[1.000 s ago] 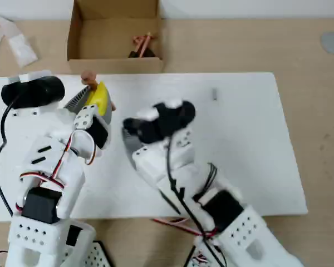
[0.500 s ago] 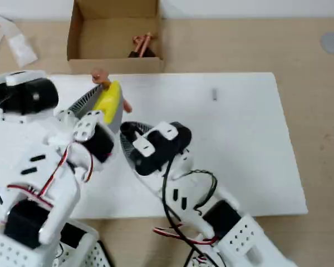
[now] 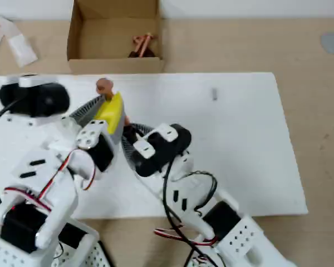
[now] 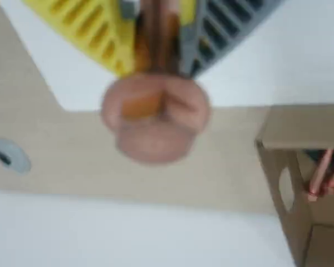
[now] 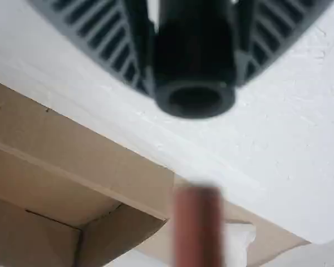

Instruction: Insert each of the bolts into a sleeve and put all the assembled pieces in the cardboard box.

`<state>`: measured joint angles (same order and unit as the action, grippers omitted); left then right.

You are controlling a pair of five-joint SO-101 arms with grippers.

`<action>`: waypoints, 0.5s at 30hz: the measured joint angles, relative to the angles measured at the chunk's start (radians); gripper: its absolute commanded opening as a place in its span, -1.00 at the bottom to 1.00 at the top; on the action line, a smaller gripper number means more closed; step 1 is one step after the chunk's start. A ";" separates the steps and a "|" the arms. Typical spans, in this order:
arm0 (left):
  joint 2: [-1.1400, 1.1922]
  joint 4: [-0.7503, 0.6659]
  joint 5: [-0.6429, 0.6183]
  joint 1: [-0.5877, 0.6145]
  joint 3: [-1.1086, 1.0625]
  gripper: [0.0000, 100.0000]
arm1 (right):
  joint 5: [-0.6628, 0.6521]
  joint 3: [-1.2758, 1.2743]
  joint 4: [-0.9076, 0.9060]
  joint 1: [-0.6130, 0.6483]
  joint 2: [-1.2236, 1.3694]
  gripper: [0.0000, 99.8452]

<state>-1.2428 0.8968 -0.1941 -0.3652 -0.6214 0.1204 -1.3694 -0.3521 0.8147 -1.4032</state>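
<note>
Jaws of the left gripper (image 4: pixel 158 55) are clenched on the bolt (image 4: pixel 154 117), its head poking toward the cardboard box (image 4: pixel 289 167) and its shank pointing away from the box. That free end, I judge, is being offered to the right gripper (image 5: pixel 195 55), which grasps the black sleeve (image 5: pixel 195 83) farther from the box, open bore facing the shank, the two not yet joined. Both parts hang just short of the box's near wall, over the white mat (image 3: pixel 239 144). Assembled pieces (image 3: pixel 142 44) already lie inside the box.
</note>
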 measured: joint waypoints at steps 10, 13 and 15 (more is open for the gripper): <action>-0.012 -0.008 0.048 0.000 -0.021 -0.99 | 0.000 0.000 0.000 0.000 0.000 -0.98; -0.063 -0.008 0.054 0.000 -0.055 -0.99 | 0.000 0.000 0.000 0.000 0.000 -0.98; -0.114 -0.008 0.080 0.000 -0.095 -0.99 | 0.000 0.000 0.000 0.000 0.000 -0.98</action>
<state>-1.3564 0.8892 -0.1143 -0.3652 -0.7165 0.1204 -1.3694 -0.3521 0.8147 -1.4032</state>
